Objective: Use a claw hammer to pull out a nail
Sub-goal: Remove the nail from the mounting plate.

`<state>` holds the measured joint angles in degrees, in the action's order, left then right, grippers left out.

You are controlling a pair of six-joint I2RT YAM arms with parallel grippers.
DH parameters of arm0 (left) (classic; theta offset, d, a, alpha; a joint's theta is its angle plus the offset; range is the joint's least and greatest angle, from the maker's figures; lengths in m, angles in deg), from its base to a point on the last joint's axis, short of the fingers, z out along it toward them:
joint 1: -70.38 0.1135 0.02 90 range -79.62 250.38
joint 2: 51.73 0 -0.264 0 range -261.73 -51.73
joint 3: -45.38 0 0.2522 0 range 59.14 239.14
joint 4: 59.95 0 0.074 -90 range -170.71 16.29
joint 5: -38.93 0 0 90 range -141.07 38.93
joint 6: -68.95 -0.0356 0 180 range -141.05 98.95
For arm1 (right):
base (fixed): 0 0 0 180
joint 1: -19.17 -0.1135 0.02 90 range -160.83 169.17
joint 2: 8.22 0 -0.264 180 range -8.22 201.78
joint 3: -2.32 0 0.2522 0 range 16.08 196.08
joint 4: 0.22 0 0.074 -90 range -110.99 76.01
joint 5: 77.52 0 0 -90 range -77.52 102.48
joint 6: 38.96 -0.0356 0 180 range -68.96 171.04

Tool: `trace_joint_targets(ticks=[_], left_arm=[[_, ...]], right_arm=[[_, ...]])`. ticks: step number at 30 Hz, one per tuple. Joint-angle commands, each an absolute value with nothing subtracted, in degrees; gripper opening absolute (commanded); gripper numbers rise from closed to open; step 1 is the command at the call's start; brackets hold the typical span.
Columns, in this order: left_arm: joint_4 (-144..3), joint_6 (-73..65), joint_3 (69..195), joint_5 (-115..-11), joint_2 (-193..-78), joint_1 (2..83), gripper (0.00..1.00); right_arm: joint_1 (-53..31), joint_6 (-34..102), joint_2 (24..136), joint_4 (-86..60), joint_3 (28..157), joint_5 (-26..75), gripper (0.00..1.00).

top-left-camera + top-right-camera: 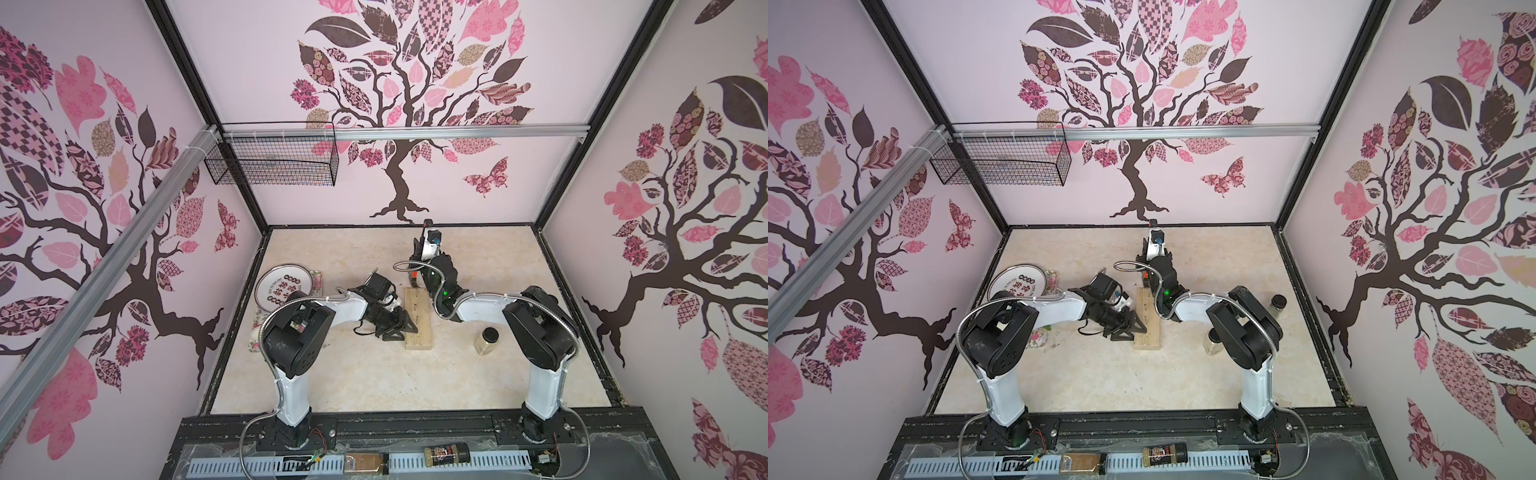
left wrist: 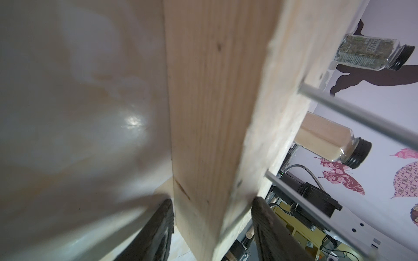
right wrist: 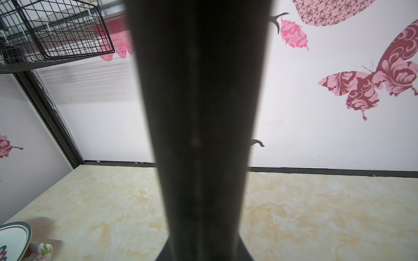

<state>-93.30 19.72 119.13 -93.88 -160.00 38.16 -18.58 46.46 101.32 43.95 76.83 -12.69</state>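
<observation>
The claw hammer stands nearly upright at the far end of the pale wooden block (image 1: 419, 332) (image 1: 1147, 332). Its orange neck (image 1: 414, 276) (image 1: 1145, 275) shows in both top views, and its black handle (image 3: 203, 113) fills the middle of the right wrist view. My right gripper (image 1: 420, 266) (image 3: 203, 253) is shut on that handle. The hammer head is mostly hidden by the arm. Steel nails (image 2: 321, 97) (image 2: 285, 184) stick out of the block's top face (image 2: 282, 113). My left gripper (image 1: 405, 327) (image 2: 212, 226) is shut on the block's near left edge, a finger (image 2: 158, 232) on each side.
A beige spice jar (image 1: 487, 340) (image 2: 334, 142) stands right of the block, a green-herb jar (image 1: 1278, 305) (image 2: 371, 53) further back. A plate (image 1: 284, 286) and floral cloth (image 1: 318, 276) lie at the left. A wire basket (image 1: 270, 160) hangs on the back wall.
</observation>
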Motion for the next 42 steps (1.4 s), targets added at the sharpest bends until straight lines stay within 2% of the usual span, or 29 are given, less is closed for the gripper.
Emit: trace_joint_targets(ticks=[1, 25, 34, 42], left_arm=[[-93.88, 20.17, 118.61, -92.21, -161.93, 38.08, 0.57], [-92.80, 21.38, 118.23, -93.52, -162.41, 38.06, 0.57], [-91.13, 23.08, 117.49, -94.89, -163.39, 38.24, 0.57], [-90.83, 23.33, 117.33, -95.19, -163.53, 38.49, 0.57]], right_arm=[[-19.19, 46.89, 102.22, 51.23, 77.00, -13.45, 0.08], [-20.40, 46.19, 105.01, 54.98, 76.75, -15.99, 0.08], [-23.28, 54.75, 103.09, 62.02, 75.26, -20.72, 0.08], [-24.16, 55.85, 103.41, 64.07, 75.13, -21.93, 0.08]])
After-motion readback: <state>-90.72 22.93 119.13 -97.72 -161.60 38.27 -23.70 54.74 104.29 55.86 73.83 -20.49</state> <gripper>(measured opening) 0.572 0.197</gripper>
